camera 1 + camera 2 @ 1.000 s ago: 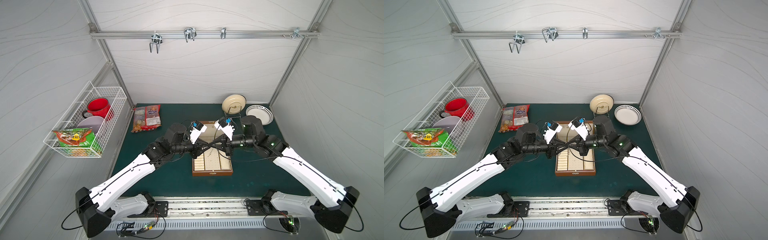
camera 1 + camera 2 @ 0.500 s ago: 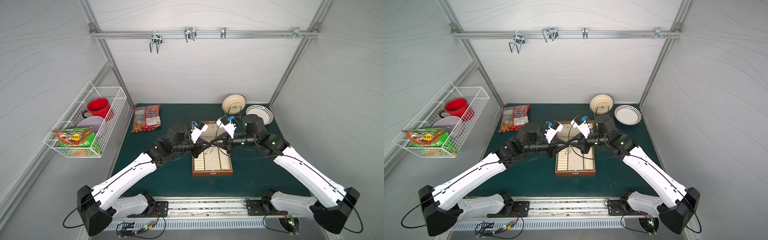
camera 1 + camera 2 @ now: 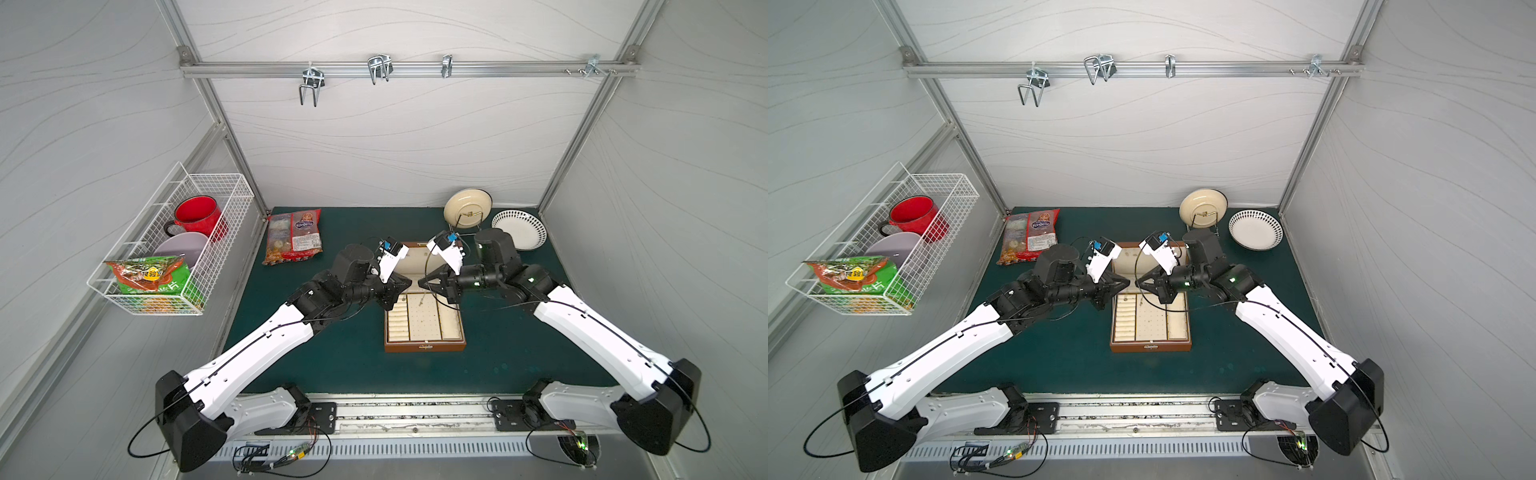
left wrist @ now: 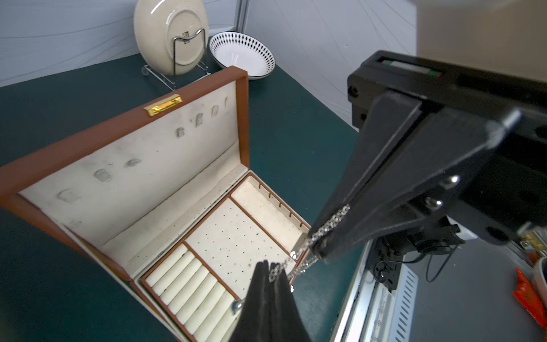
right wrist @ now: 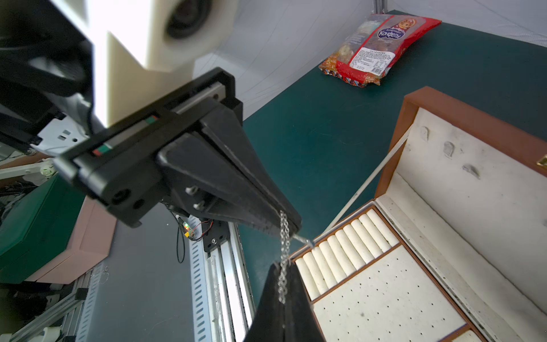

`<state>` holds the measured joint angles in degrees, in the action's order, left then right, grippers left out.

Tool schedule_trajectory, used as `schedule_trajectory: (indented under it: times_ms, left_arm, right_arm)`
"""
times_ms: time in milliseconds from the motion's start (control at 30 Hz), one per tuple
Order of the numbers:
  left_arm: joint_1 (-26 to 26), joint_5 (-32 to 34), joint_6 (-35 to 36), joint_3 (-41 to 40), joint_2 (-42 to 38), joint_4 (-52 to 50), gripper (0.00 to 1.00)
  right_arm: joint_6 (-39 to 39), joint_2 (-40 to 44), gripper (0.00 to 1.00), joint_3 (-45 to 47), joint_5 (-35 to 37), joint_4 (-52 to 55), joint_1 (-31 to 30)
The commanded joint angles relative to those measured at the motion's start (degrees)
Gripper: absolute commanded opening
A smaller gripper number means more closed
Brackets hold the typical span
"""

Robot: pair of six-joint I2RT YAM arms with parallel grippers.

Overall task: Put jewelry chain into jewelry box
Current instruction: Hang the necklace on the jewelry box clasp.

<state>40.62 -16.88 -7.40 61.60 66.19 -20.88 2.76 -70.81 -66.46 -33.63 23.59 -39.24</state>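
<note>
Jewelry chain [image 4: 293,256] between left hand [image 4: 268,265] and right hand [image 5: 282,268], both clamped on it, links partly hidden.

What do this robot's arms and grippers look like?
The left arm and right arm have white shells, black joints and thin black cables clipped alongside. The left gripper and right gripper are black with tapering wedge fingers, a red-and-green strip on the rail, and white wrist cameras with blue tabs.

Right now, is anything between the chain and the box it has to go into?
Nothing visible does. The left gripper and right gripper both pinch the jewelry chain over the open jewelry box, lid up.
</note>
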Motion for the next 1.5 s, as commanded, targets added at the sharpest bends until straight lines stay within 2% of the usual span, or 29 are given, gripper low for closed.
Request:
schedule_trajectory:
  times_ms: [0, 367, 700, 933, 1467]
  left_arm:
    - [-1.3, 2.7, 1.8, 2.9, 1.5, 0.2, 0.00]
    - [-5.4, 3.5, 4.6, 3.6, 7.2, 2.5, 0.00]
    - [-9.7, 3.4, 4.9, 6.0, 13.7, 6.1, 0.00]
    - [-10.9, 2.8, 5.6, 9.1, 19.3, 6.8, 0.00]
    - [-11.6, 2.0, 2.0, 12.8, 25.4, 7.7, 0.00]
  right_arm:
    - [-1.5, -2.3, 0.01, 0.1, 2.7, -3.4, 0.4]
    - [-1.5, -10.7, 0.03, -1.3, 6.3, -9.5, 2.5]
    - [-0.5, -20.5, 0.04, -6.4, 5.2, -11.8, 5.6]
    - [-0.1, -26.1, 0.04, -10.8, 4.9, -10.9, 7.3]
    - [2.3, -27.7, 0.05, -11.7, 5.5, -10.0, 8.8]
